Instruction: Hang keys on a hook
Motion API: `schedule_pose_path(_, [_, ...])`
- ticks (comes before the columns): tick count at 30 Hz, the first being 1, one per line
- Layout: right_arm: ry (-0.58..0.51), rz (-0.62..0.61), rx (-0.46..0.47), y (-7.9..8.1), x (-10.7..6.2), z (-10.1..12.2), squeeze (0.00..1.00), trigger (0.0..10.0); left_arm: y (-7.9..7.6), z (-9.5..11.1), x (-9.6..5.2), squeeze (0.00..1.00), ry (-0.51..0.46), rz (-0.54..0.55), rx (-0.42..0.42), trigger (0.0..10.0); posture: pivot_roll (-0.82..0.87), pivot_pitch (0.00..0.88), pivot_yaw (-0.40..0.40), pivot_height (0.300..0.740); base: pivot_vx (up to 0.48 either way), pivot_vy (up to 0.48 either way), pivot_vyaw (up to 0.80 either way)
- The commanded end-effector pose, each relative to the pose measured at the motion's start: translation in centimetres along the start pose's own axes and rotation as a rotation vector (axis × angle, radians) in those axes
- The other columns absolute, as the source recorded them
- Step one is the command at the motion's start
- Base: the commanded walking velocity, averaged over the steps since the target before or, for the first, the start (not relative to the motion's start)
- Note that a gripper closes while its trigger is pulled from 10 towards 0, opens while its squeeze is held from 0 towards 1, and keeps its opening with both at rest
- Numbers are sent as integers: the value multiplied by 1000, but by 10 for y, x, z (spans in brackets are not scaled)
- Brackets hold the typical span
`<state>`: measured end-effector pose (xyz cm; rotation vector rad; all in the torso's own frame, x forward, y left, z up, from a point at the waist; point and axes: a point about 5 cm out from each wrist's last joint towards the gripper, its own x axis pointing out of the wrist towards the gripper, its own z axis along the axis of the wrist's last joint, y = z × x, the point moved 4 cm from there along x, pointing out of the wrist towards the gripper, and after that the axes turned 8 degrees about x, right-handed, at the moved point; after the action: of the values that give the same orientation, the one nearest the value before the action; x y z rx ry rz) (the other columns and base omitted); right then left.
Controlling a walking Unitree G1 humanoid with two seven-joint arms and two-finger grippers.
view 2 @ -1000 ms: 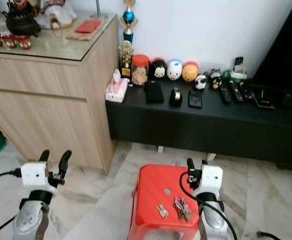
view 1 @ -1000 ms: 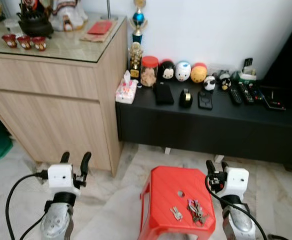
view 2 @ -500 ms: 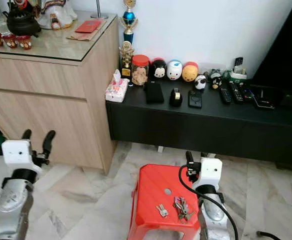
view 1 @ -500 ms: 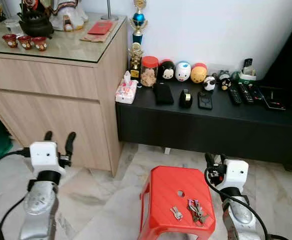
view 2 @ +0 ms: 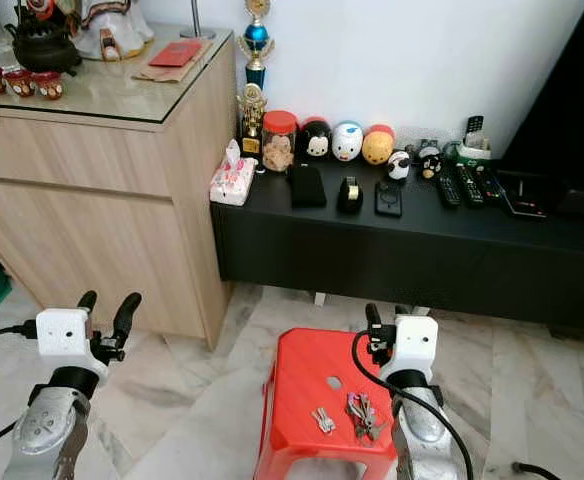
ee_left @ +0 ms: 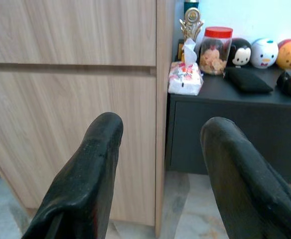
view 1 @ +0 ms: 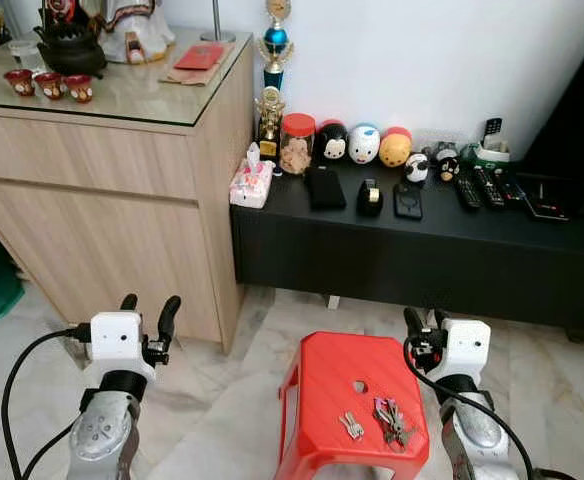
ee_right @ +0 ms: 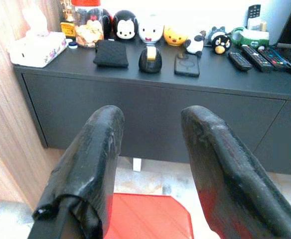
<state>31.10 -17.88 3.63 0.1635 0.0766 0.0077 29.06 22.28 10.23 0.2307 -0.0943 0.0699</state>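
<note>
Your right gripper (view 1: 419,318) hangs well above the far right corner of the red stool (view 1: 322,385), its two black fingers (ee_right: 93,164) spread with a clear gap between them and nothing held or touched. The keys (view 1: 391,421) lie flat on the stool's top, below and behind those jaws, close to the right arm and near the stool's front edge; a smaller silver key piece (view 1: 351,426) lies just beside them on the side away from the arm. Straight ahead of the right jaws, well apart, you face the low black cabinet (ee_right: 150,99) with a black pouch (ee_right: 111,53), a tape dispenser (ee_right: 149,59) and a phone (ee_right: 187,64) on its top. Your left gripper (view 1: 148,312) is raised over the marble floor (view 1: 222,400), well apart from the stool, with its fingers (ee_left: 85,174) likewise parted and empty. Ahead of the left jaws stands the wooden sideboard (ee_left: 71,99), and past its corner the tissue pack (ee_left: 185,77) and the red-lidded jar (ee_left: 215,50) on the black cabinet. I cannot make out a hook anywhere.
</note>
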Motion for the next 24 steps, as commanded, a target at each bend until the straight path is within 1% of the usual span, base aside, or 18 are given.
schedule_pose_path(1, [-5,-3,-1,-2,0,3,0,10000,0,6,3,0,-9,-2,1,10000,20,0,-90,740,0,0,0])
schedule_pose_path(18, [-6,3,5,0,4,7,0,10000,-4,7,6,0,2,-8,2,10000,19,0,-88,740,0,0,0])
schedule_pose_path(20, [8,1,-6,0,4,5,0,10000,-4,6,6,0,5,-5,3,10000,19,0,-88,740,0,0,0])
schedule_pose_path(24, [2,11,2,2,4,5,0,10000,-5,7,6,0,5,-8,1,10000,18,0,-88,722,0,0,0])
